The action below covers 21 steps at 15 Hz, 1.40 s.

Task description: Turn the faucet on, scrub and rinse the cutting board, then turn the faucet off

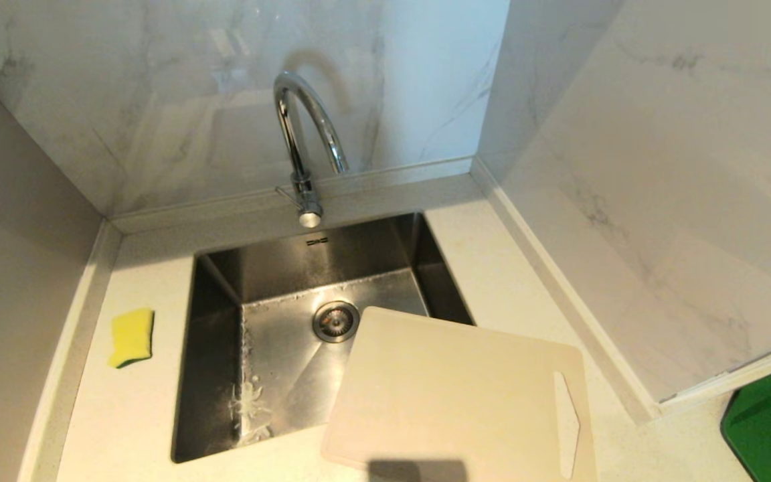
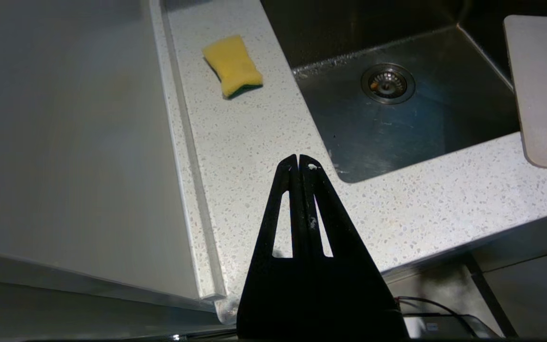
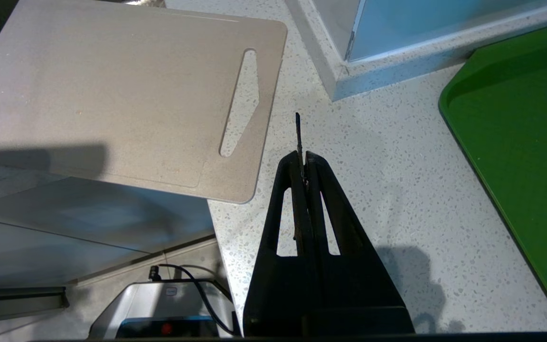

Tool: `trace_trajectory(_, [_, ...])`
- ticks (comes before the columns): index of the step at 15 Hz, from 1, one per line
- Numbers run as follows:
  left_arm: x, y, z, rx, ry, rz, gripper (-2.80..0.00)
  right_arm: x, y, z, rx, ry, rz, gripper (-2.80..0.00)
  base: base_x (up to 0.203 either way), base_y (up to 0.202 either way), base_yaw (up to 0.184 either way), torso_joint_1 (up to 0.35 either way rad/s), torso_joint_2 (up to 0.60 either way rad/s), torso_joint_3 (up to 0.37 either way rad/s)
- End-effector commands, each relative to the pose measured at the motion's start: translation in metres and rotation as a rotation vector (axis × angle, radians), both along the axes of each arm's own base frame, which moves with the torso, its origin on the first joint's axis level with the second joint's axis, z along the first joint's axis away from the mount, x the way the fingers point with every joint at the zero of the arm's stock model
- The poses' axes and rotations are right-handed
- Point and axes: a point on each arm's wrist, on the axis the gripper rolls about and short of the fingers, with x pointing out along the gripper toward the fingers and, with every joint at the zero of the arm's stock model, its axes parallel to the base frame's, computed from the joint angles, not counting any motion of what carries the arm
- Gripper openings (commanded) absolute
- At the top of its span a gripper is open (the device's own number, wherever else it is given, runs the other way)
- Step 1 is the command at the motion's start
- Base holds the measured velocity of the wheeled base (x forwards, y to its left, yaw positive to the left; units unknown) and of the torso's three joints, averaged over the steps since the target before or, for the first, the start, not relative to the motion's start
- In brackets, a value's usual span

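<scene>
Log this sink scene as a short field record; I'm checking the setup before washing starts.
faucet: chrome gooseneck faucet behind the steel sink, no water visible
board: beige plastic cutting board lying flat, partly over the sink's right front corner
sponge: yellow-green sponge on the speckled counter, left of the sink
left gripper: fingers shut, empty, above the counter's front edge
right gripper: fingers shut, beside the board

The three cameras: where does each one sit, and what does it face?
Head view: high, looking down at the faucet, sink and cutting board; no arm shows.
Left wrist view: behind the shut left gripper, facing the sponge and sink.
Right wrist view: behind the shut right gripper, facing the green mat.
All three share the cutting board.
</scene>
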Motion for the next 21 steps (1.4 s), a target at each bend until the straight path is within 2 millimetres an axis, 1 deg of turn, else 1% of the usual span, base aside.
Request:
trace_trajectory(1, [-0.0006, 0.0000, -0.0003, 0.001, -0.009, 0.000, -2.80, 0.0000, 0.0000, -0.0001, 0.000, 0.001, 0.000, -2.80, 0.000, 0.000, 0.000, 0.000, 0.00, 0.000])
trace_trajectory(21, [-0.0008, 0.0000, -0.0003, 0.001, -0.011, 0.000, -2.80, 0.0000, 0.0000, -0.0001, 0.000, 0.001, 0.001, -2.80, 0.000, 0.000, 0.000, 0.000, 0.00, 0.000])
